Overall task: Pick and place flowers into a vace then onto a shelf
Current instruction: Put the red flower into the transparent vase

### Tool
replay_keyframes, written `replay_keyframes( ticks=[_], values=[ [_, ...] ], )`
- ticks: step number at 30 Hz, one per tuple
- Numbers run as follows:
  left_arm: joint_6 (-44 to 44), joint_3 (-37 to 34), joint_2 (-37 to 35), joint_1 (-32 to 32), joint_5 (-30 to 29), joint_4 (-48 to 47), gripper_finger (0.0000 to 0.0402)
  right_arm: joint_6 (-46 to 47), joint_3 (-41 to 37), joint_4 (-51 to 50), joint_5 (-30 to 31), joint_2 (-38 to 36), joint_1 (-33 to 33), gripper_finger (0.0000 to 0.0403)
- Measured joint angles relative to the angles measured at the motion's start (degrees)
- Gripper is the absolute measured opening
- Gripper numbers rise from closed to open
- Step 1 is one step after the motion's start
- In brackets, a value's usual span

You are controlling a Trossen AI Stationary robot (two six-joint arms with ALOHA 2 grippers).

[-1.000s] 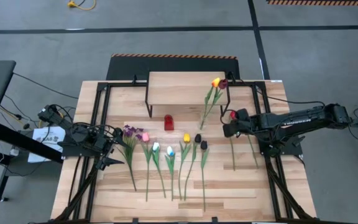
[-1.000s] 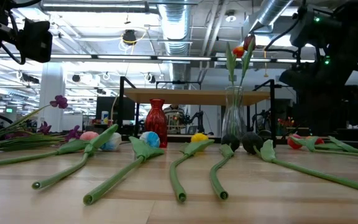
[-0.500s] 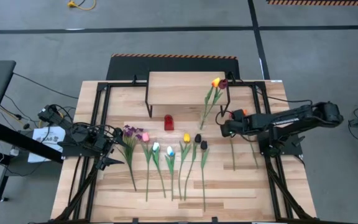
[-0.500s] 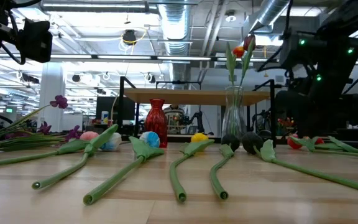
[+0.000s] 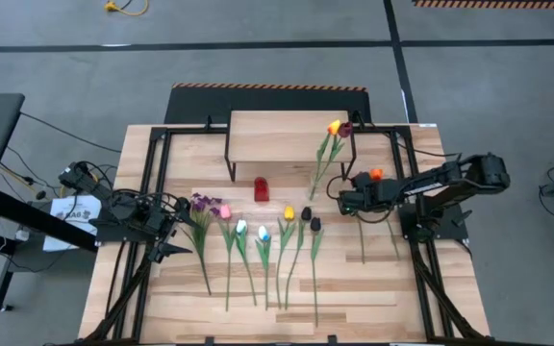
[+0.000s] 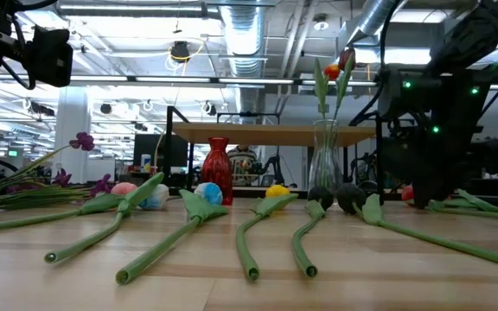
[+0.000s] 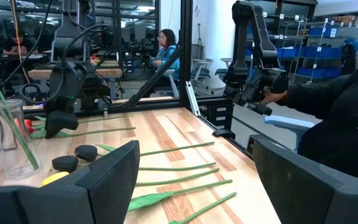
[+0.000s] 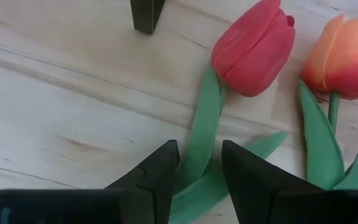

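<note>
- Right claw [image 8: 196, 177] is lowered onto the counter [image 5: 373, 288], fingers parted astride the red tulip's [image 8: 253, 53] stem, not yet closed.
- Orange tulip [image 8: 347, 59] lies just beside.
- Left claw [image 5: 173, 252] is held wide open at the counter's left side.

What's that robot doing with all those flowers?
It is putting fake flowers into a clear glass vase, which already holds two tulips. Right now the right end effector is down at the table with its fingers on either side of a red tulip's green stem, next to an orange tulip. The left end effector waits open beside the other flowers.
</note>
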Motion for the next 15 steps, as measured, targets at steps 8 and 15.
replay_keyframes(
  ticks=[8, 15],
  values=[
    [0.00, 0.00, 0.00, -0.02, 0.00, 0.00, 0.0302, -0.04, -0.07, 0.36, -0.55, -0.78, -0.09, 0.0127],
    [0.00, -0.01, 0.00, 0.00, 0.00, 0.00, 0.0302, -0.64, -0.13, 0.80, -0.69, -0.87, -0.09, 0.0119]
  ],
)
